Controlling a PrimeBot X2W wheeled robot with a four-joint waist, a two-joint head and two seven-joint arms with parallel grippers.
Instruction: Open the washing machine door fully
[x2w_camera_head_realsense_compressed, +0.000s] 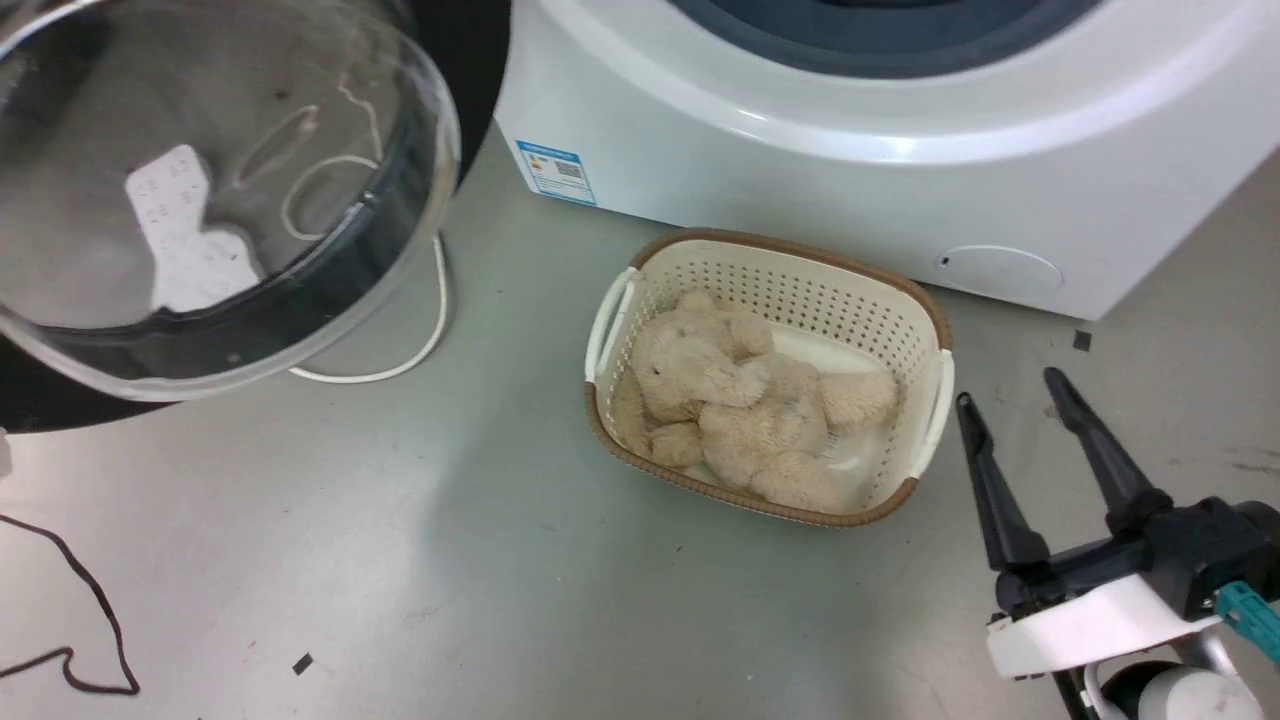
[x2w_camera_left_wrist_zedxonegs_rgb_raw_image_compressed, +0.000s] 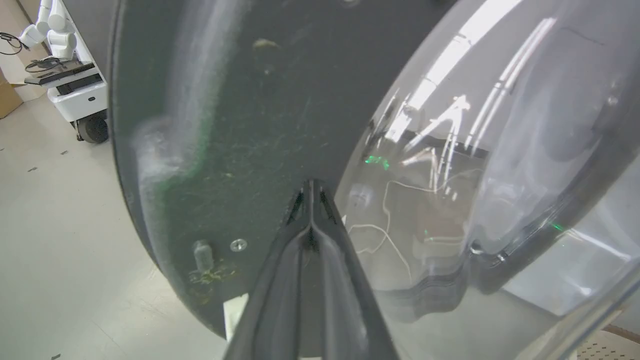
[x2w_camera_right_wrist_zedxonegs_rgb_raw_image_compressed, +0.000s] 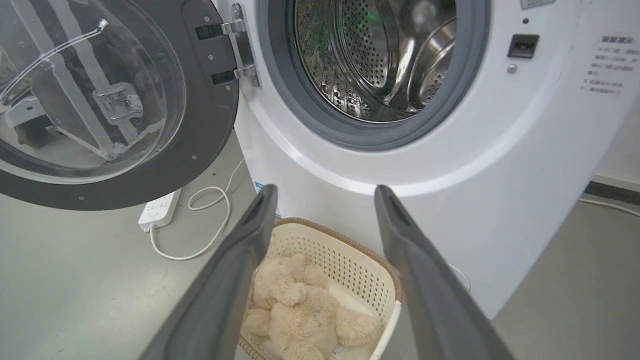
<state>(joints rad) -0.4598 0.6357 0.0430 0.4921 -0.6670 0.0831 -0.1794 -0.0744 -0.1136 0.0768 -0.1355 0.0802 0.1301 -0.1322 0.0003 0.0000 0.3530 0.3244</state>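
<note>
Washing machine door (x2w_camera_right_wrist_zedxonegs_rgb_raw_image_compressed: 212, 125): stiff, hinged, likely heavy; black rim (x2w_camera_left_wrist_zedxonegs_rgb_raw_image_compressed: 240, 125) suited pushing, glass (x2w_camera_left_wrist_zedxonegs_rgb_raw_image_compressed: 475, 150) slippery. Clenched left hand (x2w_camera_left_wrist_zedxonegs_rgb_raw_image_compressed: 311, 189) seemingly touched that rim; right hand (x2w_camera_head_realsense_compressed: 1006, 390) released.

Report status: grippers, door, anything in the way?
Left gripper shut, tips at black ring of the washing machine door. Right gripper open, empty, beside basket. Door wide open, drum exposed. Power strip and cable below door; nothing blocking seen.

The left hand (x2w_camera_left_wrist_zedxonegs_rgb_raw_image_compressed: 310, 184) is pinched closed; the right hand (x2w_camera_head_realsense_compressed: 1012, 388) gapes wide, empty.
</note>
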